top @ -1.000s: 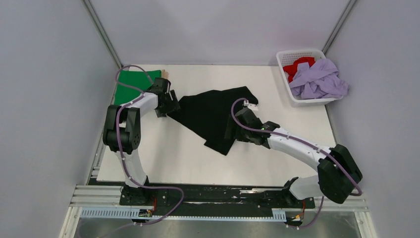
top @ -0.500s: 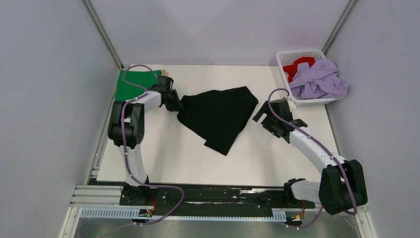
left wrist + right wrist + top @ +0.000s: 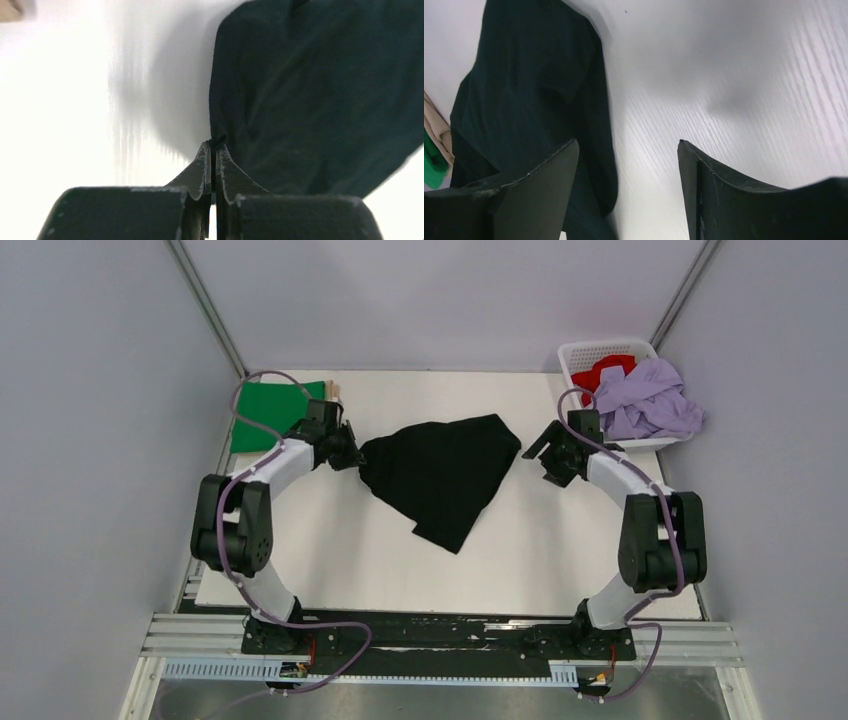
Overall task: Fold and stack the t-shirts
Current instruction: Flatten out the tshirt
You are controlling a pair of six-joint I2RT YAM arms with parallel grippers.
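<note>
Top external view: the left end effector (image 3: 352, 457) has just clamped onto the black t-shirt (image 3: 440, 475) edge at its tips, while the right end effector (image 3: 541, 460), jaws apart, has swung clear beside the far corner, probably to spread it flat.

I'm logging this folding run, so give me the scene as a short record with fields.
Black t-shirt: lying rumpled mid-table
Left gripper: shut on its left corner
Right gripper: open, empty, beside its right corner
Green t-shirt: folded flat, far left
Basket: far right, holds red t-shirt and lilac t-shirt
</note>
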